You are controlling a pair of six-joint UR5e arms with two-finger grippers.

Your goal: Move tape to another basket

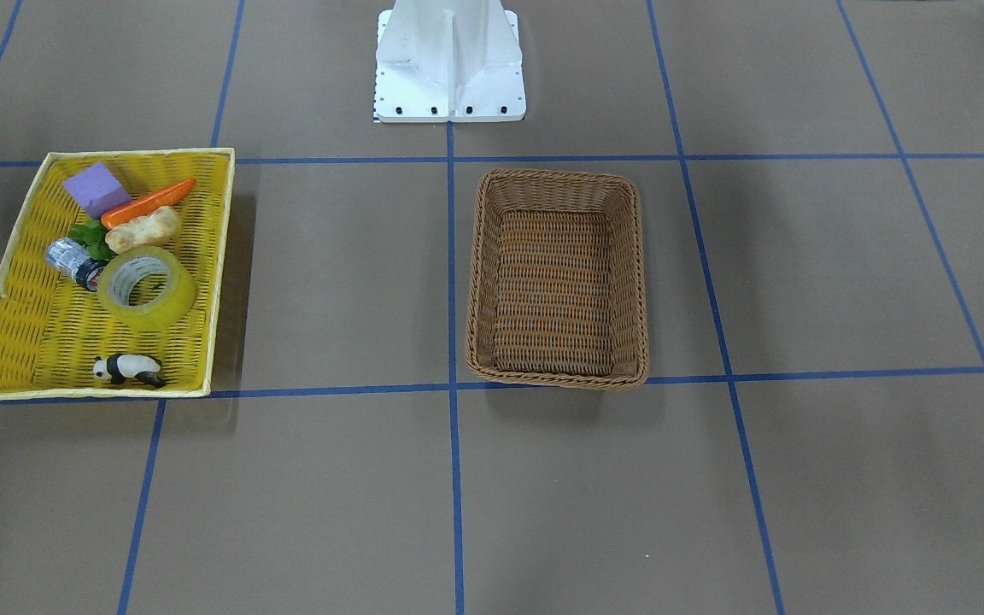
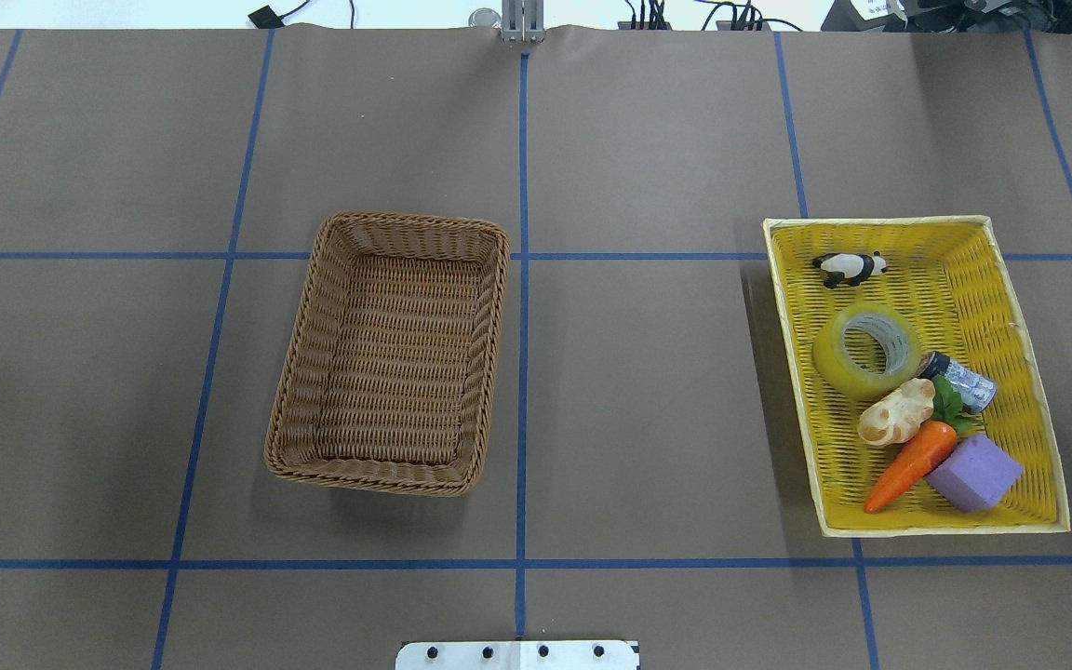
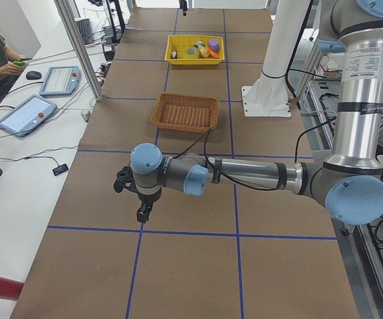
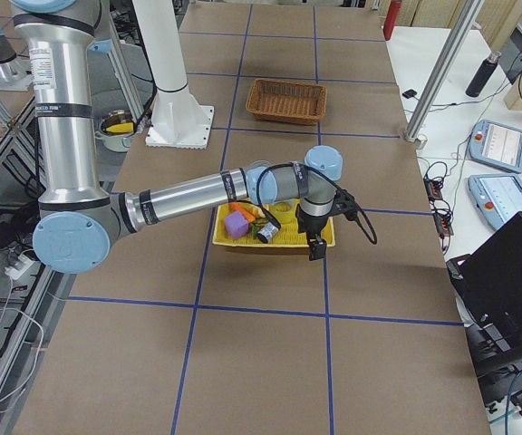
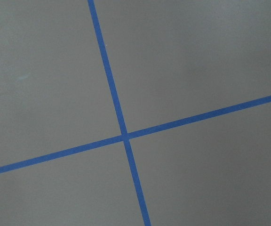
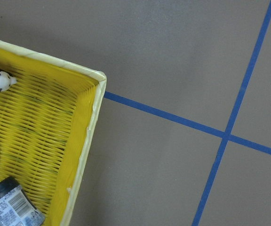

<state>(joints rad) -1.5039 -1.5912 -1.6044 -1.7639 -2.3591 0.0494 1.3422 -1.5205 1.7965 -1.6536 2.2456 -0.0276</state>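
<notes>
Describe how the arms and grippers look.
On left arm and right arm: silver tubes, grey joints with light-blue round caps, small dark lettering on the upright tube. Black cables run to each wrist. Both left gripper and right gripper are black.

Even, bright overhead light on matte table [image 2: 648, 400]; soft shadows hug basket [image 2: 396, 363] and tray [image 2: 1011, 307] sides; faint sheen on tape [image 2: 829, 363]; fixed views sharp, right-wrist tray weave slightly soft.

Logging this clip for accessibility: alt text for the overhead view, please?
Tape lies flat in a yellow tray at the view's right, beside a panda, can, bread, carrot and purple block; an empty brown basket sits left of centre.
</notes>
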